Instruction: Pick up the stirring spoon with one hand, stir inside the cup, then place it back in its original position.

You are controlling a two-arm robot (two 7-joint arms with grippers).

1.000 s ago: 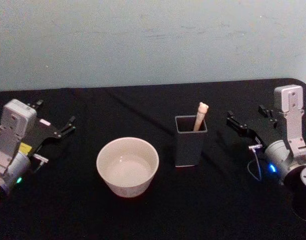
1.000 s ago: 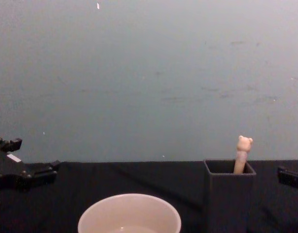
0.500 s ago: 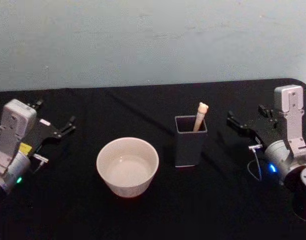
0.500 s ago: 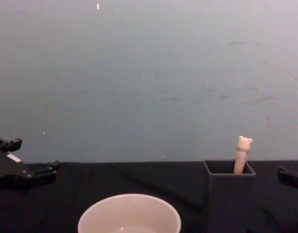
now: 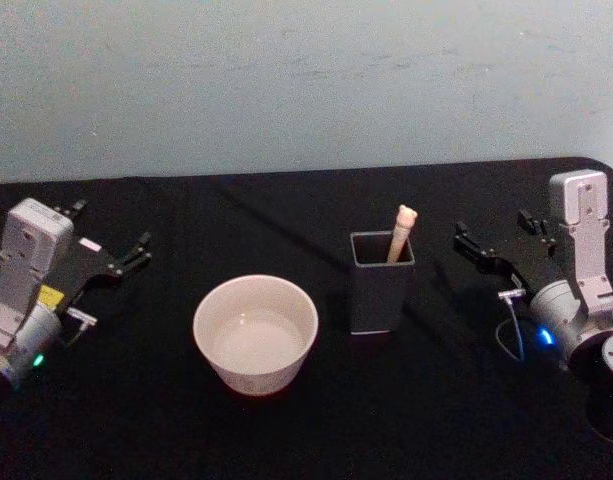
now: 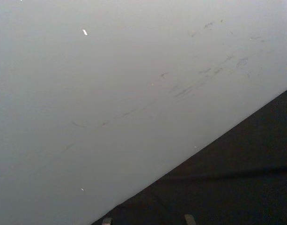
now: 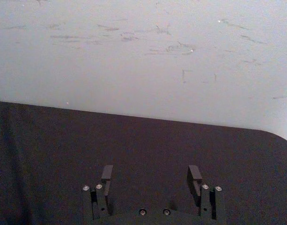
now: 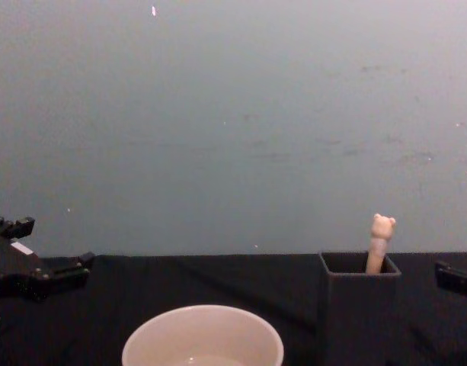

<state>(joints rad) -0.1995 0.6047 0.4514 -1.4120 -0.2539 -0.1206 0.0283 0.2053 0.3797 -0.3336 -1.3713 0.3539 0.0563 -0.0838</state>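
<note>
Both grippers, left [image 5: 111, 262] and right [image 5: 496, 252], are sitting released by the tabletop's side edges. Grabbing the stirring spoon [image 5: 400, 232] crookedly could be tipping its holder [image 5: 382, 281] toward the cup [image 5: 255, 331].

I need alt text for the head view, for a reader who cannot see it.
On a black table, a stirring spoon with a bear-head handle stands in a dark grey square holder, right of a cream-white cup. The left gripper and right gripper sit open at the table's sides, touching nothing.
</note>
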